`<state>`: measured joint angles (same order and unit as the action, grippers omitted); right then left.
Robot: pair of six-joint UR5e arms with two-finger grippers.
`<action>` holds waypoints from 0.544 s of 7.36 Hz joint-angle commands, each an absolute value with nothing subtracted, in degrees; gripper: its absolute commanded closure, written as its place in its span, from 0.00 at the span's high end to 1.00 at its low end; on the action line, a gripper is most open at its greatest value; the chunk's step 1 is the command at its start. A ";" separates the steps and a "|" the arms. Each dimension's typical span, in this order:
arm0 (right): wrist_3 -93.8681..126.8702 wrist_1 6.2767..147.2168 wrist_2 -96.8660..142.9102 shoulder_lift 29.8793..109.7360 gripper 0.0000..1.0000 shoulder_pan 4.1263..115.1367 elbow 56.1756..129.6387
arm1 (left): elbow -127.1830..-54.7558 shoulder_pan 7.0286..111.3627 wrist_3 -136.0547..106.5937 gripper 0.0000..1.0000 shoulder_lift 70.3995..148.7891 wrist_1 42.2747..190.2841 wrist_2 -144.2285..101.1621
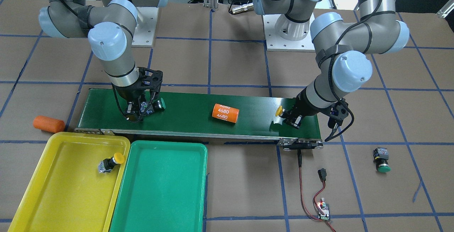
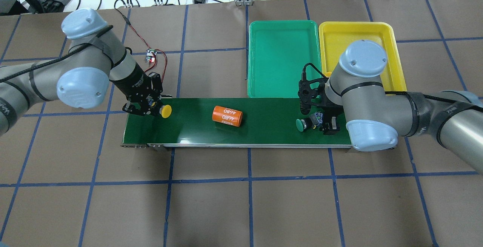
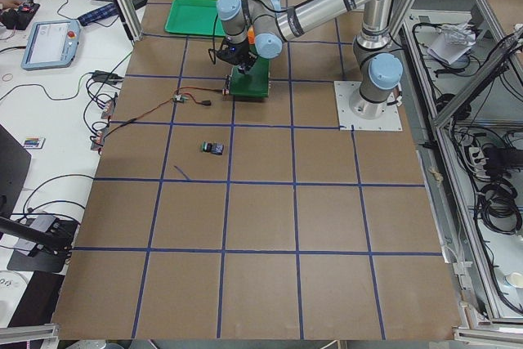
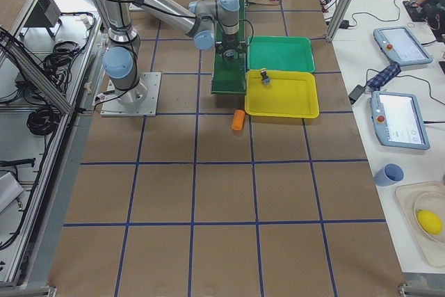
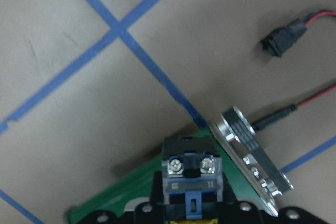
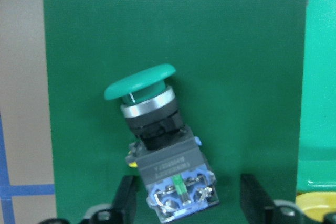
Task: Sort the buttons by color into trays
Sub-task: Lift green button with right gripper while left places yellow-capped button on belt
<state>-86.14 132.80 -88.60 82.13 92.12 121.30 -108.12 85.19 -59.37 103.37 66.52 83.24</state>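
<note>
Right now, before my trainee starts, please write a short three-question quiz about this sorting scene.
1. True or false: the yellow tray holds a green button.
2. Which lies on the conveyor belt between the left gripper and the right gripper? A) orange cylinder B) spoon C) blue tray
3. Fill in: the right gripper stands open around a ___ button.
Key: 1 false, it holds a yellow button; 2 A; 3 green button.

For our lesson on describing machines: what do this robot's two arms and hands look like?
Both the left arm and right arm are silver-grey tubes with pale blue round joint caps; black cables run along them under black straps. The left hand and right hand are black, two-fingered.
</note>
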 commanded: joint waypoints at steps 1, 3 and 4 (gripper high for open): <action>-88.92 132.80 -88.51 82.10 0.24 92.20 121.29 | -109.42 86.92 -65.74 0.47 104.50 63.99 83.75; -88.60 132.89 -88.33 82.18 0.09 92.28 120.42 | -109.25 88.41 -65.75 1.00 105.21 63.37 83.58; -87.29 133.15 -88.16 81.83 0.06 92.29 119.19 | -107.42 88.24 -64.35 1.00 104.33 63.28 83.67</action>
